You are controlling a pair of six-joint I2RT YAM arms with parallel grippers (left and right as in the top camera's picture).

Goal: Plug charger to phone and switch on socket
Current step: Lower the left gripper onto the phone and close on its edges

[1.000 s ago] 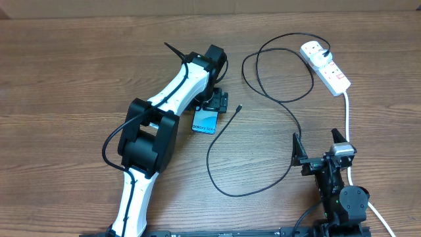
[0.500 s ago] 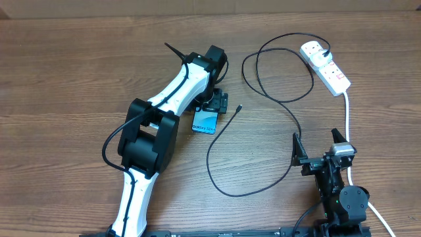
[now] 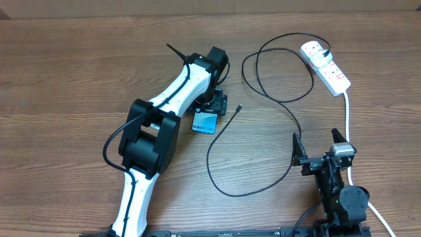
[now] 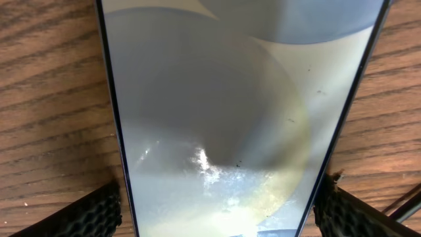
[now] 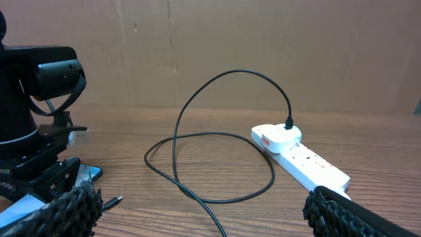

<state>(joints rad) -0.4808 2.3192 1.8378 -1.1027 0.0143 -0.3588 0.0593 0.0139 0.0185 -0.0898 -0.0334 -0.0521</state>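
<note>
Left claw closed on phone mid-scene, gripping both long edges. Right claw near right, wide open, empty. Cable tip lies just right of phone. Best: pin phone steady, keep port clear.

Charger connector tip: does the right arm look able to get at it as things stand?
Probably yes. The connector tip lies bare on the table beside the phone, and the right fingers are open. Only cable loops lie between; the left arm crowds the phone side.
</note>
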